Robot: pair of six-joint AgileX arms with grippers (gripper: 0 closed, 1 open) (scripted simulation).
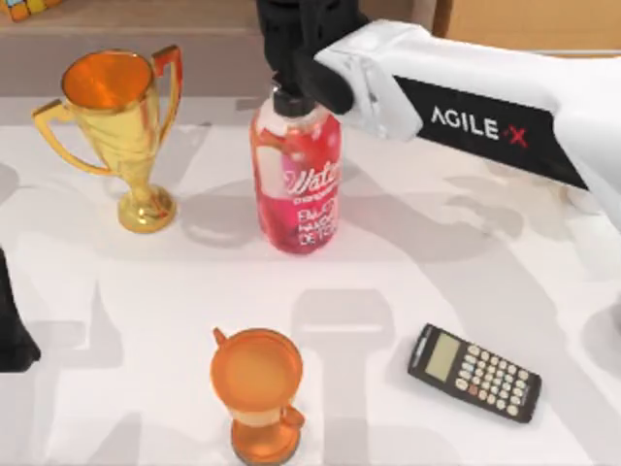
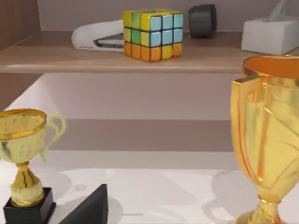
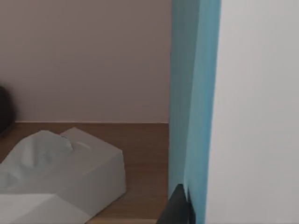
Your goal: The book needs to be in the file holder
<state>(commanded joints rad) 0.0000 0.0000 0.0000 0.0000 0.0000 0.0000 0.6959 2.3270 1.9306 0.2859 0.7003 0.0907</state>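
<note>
White tabletop [image 1: 408, 252] fills the top view, and on it stand a golden trophy [image 1: 118, 126] at the left, a red bottle [image 1: 296, 175] in the middle, an orange cup-shaped trophy [image 1: 257, 388] near the front and a black calculator [image 1: 473, 372] at the right. My right arm [image 1: 485, 107] reaches across from the right to the back edge, above the cap of the bottle, and my right gripper [image 1: 301, 44] is a dark shape there; I cannot tell from here how its fingers stand. My left arm [image 1: 12, 320] is parked at the left edge.

From the left wrist view I see a wooden shelf [image 2: 70, 58] with a colour cube [image 2: 153, 35], a white stapler [image 2: 96, 36], a dark round object [image 2: 202, 20] and a tissue box [image 2: 271, 33]. Below are 2 golden trophies, a small one [image 2: 23, 149] on a black base and the large one [image 2: 268, 140].

From the right wrist view the book [image 3: 233, 107] is very close, upright, with its white cover and pale blue-teal side, and the tissue box [image 3: 60, 182] lies behind it on the wood. A dark finger tip [image 3: 176, 207] sits against the blue side, so I judge that I have hold of the book, though the closing is not plainly seen. I think the book is light and stiff but smooth, so it can slip; holding it across the covers near the spine is best. I see no file holder.
</note>
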